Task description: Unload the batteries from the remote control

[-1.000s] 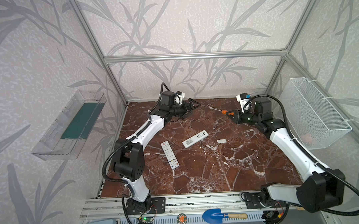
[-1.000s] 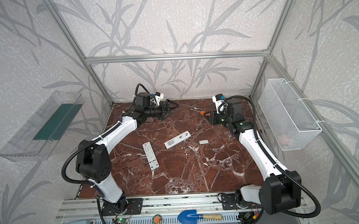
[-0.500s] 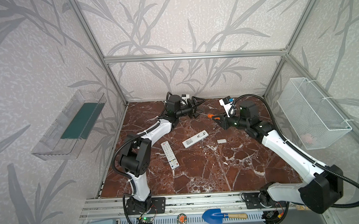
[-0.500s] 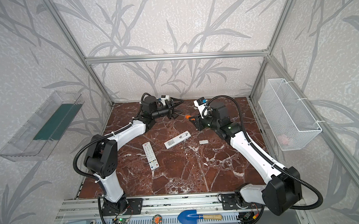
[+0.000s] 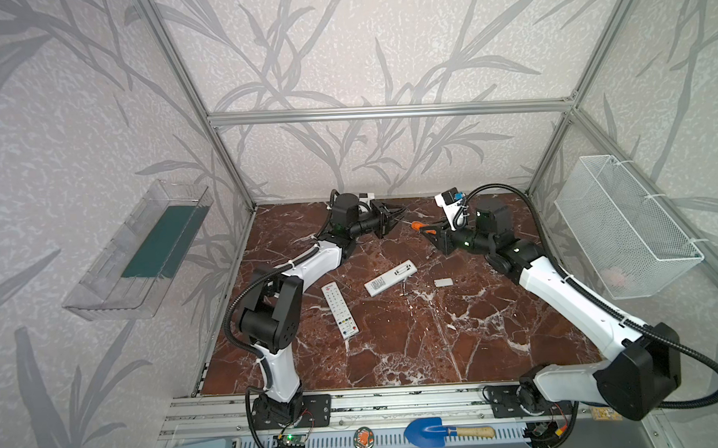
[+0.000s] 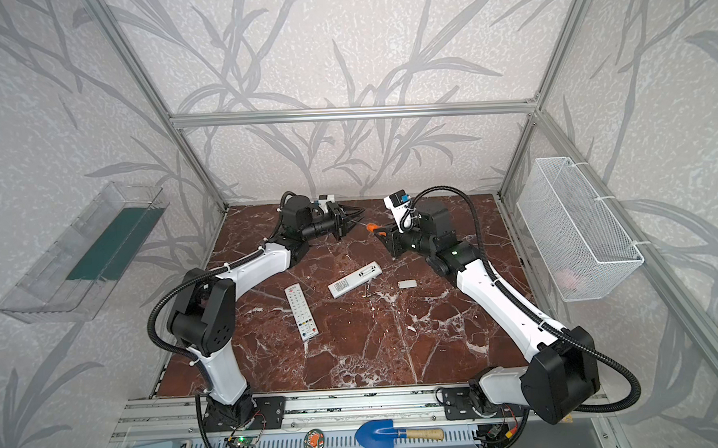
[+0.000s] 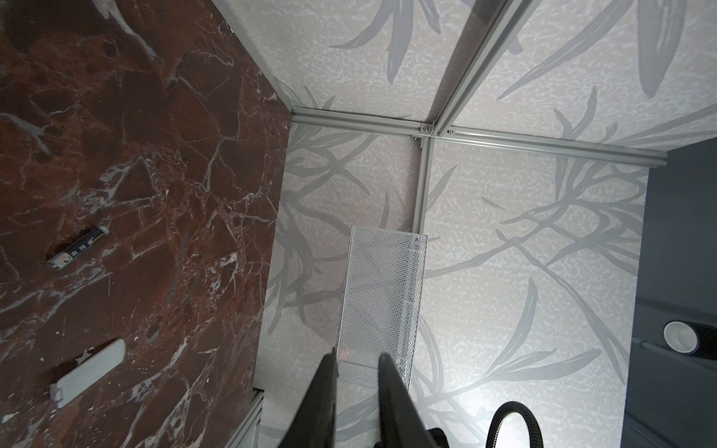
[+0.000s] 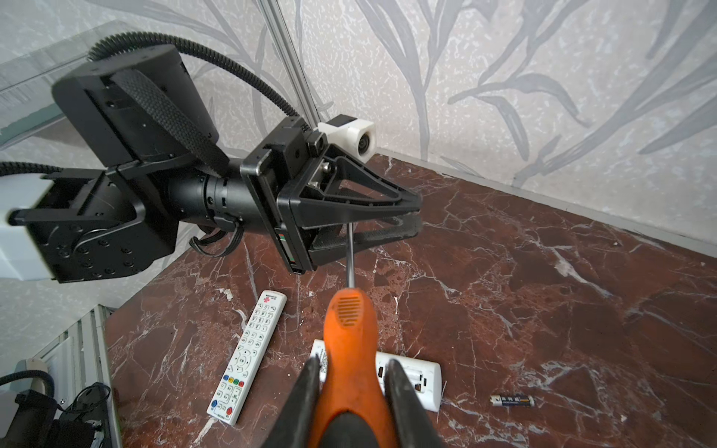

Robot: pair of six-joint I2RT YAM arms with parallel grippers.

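The right gripper (image 8: 351, 366) is clamped on the orange handle of a screwdriver (image 8: 349, 329); the bare shaft points out past its fingertips toward the left gripper (image 8: 417, 217). In both top views the two sit toward 12 o'clock of the marble table (image 5: 396, 356), the left gripper at about 10 o'clock of the right. The left claw is nearly closed, a slim gap between its fingers and nothing visible in that gap from its own wrist view; whether the shaft tip touches the fingers, I cannot tell.

One battery (image 8: 512, 400) lies loose on the marble, at 12 o'clock of the small white cover (image 5: 443, 282) and apart from it. The remote (image 5: 391, 278) lies face down near mid-table with its compartment open, the cover at its 3 o'clock and the battery toward its 2 o'clock; whether a cell remains inside, I cannot tell. A second remote (image 5: 339, 310) lies buttons up at its 8 o'clock.
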